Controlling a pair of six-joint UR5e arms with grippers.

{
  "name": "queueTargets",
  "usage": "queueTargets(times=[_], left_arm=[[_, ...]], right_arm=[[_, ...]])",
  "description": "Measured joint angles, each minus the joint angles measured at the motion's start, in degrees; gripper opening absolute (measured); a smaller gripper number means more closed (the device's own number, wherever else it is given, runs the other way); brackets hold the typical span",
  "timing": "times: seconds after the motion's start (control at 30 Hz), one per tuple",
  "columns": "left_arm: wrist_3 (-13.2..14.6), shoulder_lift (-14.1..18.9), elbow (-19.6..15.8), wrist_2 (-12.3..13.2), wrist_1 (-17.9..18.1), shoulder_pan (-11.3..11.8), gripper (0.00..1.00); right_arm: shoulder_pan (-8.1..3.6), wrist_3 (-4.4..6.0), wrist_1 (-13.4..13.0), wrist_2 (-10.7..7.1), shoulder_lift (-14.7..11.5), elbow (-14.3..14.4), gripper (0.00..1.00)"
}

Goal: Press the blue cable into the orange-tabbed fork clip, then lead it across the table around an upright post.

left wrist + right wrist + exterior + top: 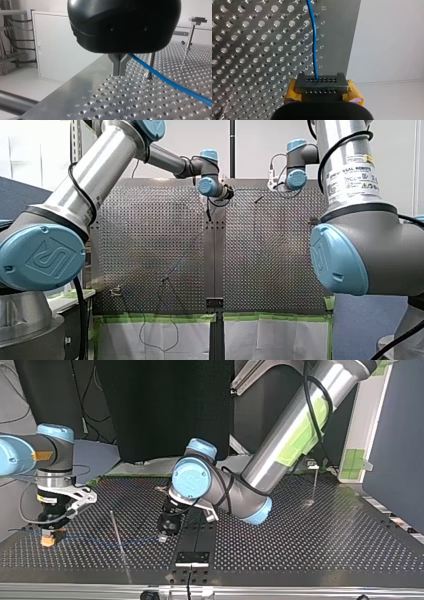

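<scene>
In the top view my right gripper [49,527] hangs straight over the orange-tabbed fork clip [47,539] at the table's left. The right wrist view has the dark clip [322,86] with orange tabs just ahead of that gripper's black body, and the blue cable [313,42] running into one of its slots. From the clip the thin cable [95,538] leads along the table to my left gripper [167,530] near the middle. My left gripper [120,67] is shut on the blue cable [170,83], low over the perforated table. A thin upright post [116,527] stands between the two grippers.
A metal post [150,65] rises just beyond my left gripper, and a taller post with a flat head [190,32] stands farther off. Another thin post [315,482] is at the top view's right. A black bracket [192,557] sits at the table's edge.
</scene>
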Motion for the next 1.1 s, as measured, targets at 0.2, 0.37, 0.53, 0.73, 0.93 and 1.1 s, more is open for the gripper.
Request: queueTargets(times=[0.2,0.37,0.53,0.73,0.93,1.1], left_arm=[[-0.7,-1.2,0.1,0.4,0.2,-0.4,0.0],[-0.8,-2.0,0.1,0.5,0.3,-0.7,0.0],[-0.9,-2.5,0.1,0.5,0.4,-0.8,0.0],[-0.9,-4.4,0.1,0.4,0.5,-1.1,0.0],[-0.9,-6.1,0.2,0.0,0.6,-1.3,0.0],[-0.9,-6.4,0.2,-0.1,0.6,-1.3,0.0]], right_arm=[[-0.47,0.38,0.0,-0.37,0.7,0.4,0.0],[-0.59,0.66,0.0,-0.53,2.2,0.7,0.0],[-0.63,0.84,-0.1,-0.53,3.7,0.9,0.0],[-0.63,1.17,-0.3,-0.37,5.3,2.1,0.0],[-0.38,1.43,-0.3,-0.47,7.2,2.5,0.0],[-0.3,1.5,-0.4,-0.45,8.4,3.0,0.0]])
